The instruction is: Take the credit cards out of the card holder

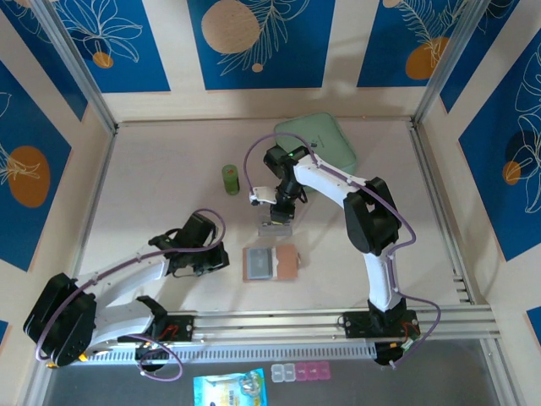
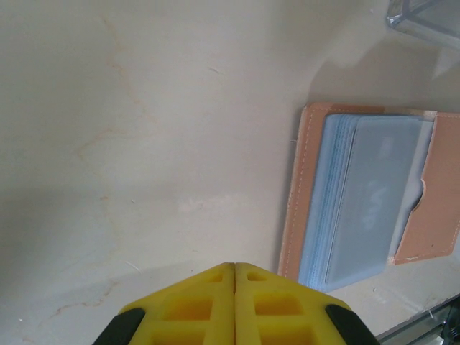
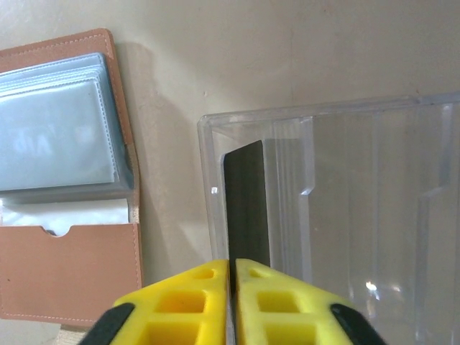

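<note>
Right tool [image 3: 231,287] pinched on dark card [image 3: 248,205], edge-up in clear box [image 3: 359,201], long axis pointing away; wallet [image 3: 65,215] open flat; left tool [image 2: 235,302] closed.

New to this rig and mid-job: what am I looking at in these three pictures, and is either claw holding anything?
You have two robot arms, each ending in a two-finger claw. The overhead picture looks down from behind their bases. On the table lie the open tan card holder, a clear plastic box, a mint-green case and a small green cylinder. The other two pictures come from a camera on each wrist; the yellow blocks at the bottom are that arm's own claw. The left gripper is shut on nothing. The right gripper is shut too, right at a dark card standing in the box; it is pinching the card.
</note>
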Tool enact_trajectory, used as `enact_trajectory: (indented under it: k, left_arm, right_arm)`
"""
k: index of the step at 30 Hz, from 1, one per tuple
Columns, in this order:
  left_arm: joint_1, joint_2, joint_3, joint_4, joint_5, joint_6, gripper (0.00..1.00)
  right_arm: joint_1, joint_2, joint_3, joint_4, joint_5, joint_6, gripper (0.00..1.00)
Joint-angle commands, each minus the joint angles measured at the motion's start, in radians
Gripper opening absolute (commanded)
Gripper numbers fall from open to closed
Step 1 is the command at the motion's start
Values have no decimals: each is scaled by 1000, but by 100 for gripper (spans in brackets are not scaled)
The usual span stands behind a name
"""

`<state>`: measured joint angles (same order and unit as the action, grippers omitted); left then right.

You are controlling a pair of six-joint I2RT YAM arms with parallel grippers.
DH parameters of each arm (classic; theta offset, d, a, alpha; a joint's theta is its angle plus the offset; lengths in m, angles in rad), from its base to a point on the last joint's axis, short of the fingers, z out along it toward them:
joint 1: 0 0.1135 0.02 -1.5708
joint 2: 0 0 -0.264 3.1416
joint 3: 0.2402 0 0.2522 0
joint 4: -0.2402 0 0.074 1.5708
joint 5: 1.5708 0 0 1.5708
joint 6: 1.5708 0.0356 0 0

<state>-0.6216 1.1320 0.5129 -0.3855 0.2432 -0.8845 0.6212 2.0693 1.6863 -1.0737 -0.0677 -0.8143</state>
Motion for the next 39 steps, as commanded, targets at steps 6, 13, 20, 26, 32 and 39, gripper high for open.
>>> enact_trajectory:
  k: [6, 13, 20, 26, 32, 39]
  left_arm:
    - [18, -19, -14, -11, 15, -4, 7]
    - [22, -20, -17, -13, 16, -4, 7]
    - [26, -24, -16, -17, 14, -2, 7]
    - [30, -27, -16, -22, 16, 1, 7]
    - [31, -28, -13, -16, 21, -1, 7]
    - [32, 5, 2, 16, 47, 3, 7]
  right_arm:
    - [-9, 17, 57, -50, -56, -5, 0]
    - [-26, 81, 120, -133, -104, -17, 0]
    - [-29, 133, 139, -143, -117, -18, 0]
    - [-40, 122, 168, -145, -115, 7, 20]
    - [-43, 39, 160, -114, -95, 39, 25]
    - [-38, -81, 50, 18, -101, 244, 20]
